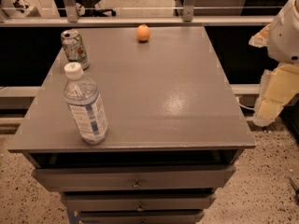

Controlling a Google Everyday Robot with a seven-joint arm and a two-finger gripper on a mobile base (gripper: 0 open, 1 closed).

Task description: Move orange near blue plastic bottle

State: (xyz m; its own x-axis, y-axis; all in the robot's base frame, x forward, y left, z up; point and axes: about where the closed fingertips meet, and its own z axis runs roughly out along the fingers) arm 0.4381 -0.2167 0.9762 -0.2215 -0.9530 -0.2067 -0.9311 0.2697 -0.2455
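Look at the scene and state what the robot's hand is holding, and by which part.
Nothing is held. The hand hangs right of the table; the orange, blue plastic bottle and soda can rest untouched on it.

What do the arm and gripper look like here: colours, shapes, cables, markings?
The arm is at the frame's right edge: a rounded, glossy white shell with a small dark spot near its lower rim. Under it the gripper, just off the right side of the table, is pale cream-yellow and blocky, built of angular stacked sections. No cables or markings show on either.
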